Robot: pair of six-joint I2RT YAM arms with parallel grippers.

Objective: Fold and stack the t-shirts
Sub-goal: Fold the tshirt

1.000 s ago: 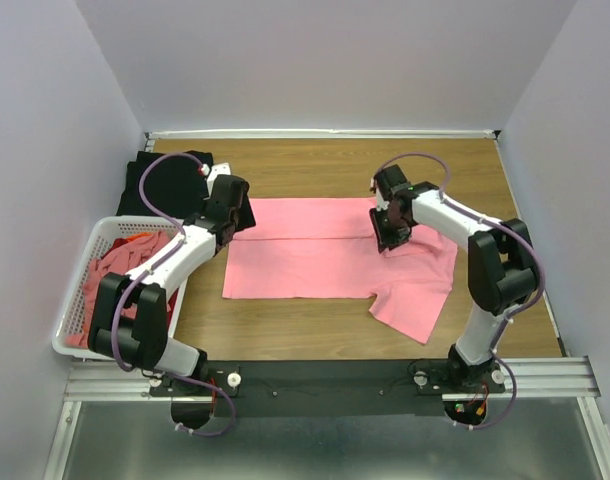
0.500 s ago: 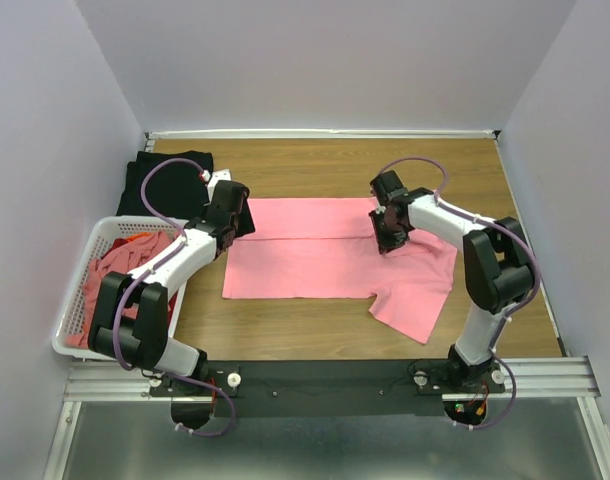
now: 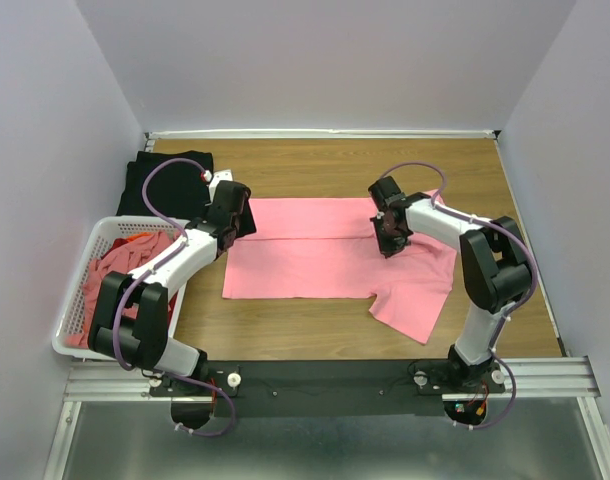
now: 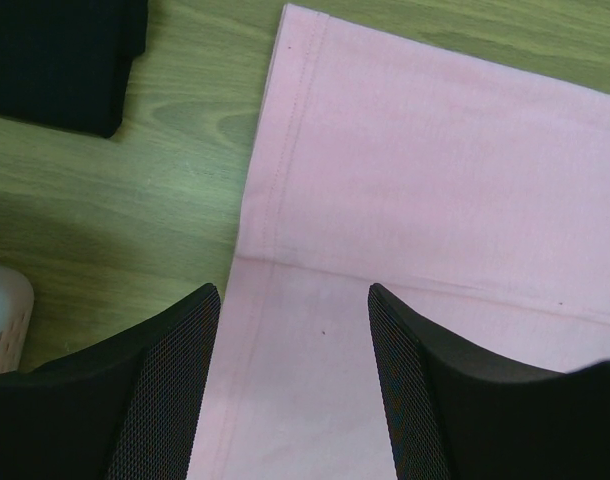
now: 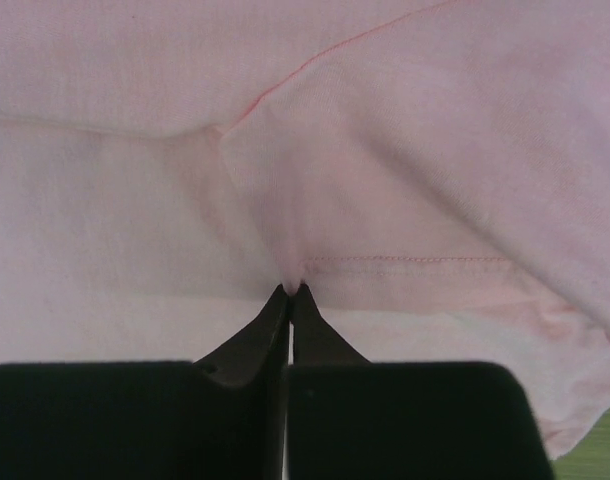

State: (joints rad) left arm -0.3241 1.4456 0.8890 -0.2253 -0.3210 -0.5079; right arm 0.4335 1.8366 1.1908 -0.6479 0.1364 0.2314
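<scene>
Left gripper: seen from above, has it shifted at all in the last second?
No. The left gripper has stayed at the left edge of the pink t-shirt, jaws open.

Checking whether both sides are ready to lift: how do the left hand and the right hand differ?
The left hand has its fingers spread; the right hand has them pressed together. The left hand holds nothing, poised at the left edge of the pink t-shirt; the right hand pinches a pucker of that shirt near its sleeve. Both sit over the same shirt, along its crease.
</scene>
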